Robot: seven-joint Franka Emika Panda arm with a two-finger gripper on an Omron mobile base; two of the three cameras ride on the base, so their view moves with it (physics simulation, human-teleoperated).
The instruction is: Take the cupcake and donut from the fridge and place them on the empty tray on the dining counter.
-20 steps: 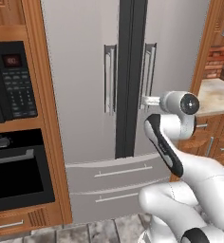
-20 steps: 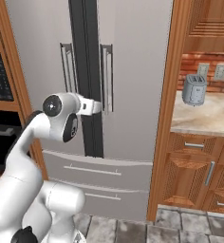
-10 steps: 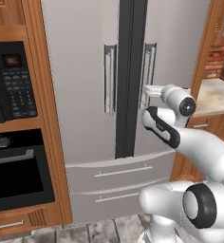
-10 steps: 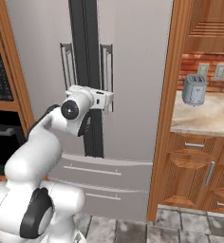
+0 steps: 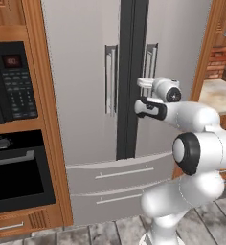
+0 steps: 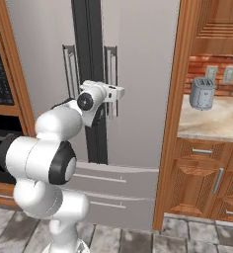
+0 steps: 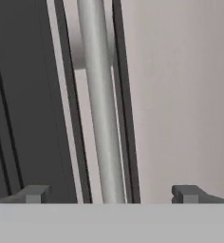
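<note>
Fridge (image 5: 86,81) handle (image 7: 102,118) stands between the spread fingertips (image 7: 32,193).

The fridge (image 5: 86,72) wears brushed grey stainless steel with a soft satin sheen, doors and lower drawers alike; its bar handle (image 7: 102,118) is smooth rounded metal, paler and slightly glossier than the door, with a dark matt strip between the doors; the arm (image 5: 196,143) is glossy white plastic with dark matt joints; the end effector (image 7: 111,193) has dull grey, matt fingertips; the cabinets (image 6: 207,188) are warm polished wood with visible grain; the oven (image 5: 14,167) is glossy black; the toaster (image 6: 202,93) looks like brushed metal; the tabletop (image 6: 217,121) is smooth beige stone; the wall (image 6: 219,84) is rough red brick; the floor (image 6: 138,239) is mottled grey stone tile.
</note>
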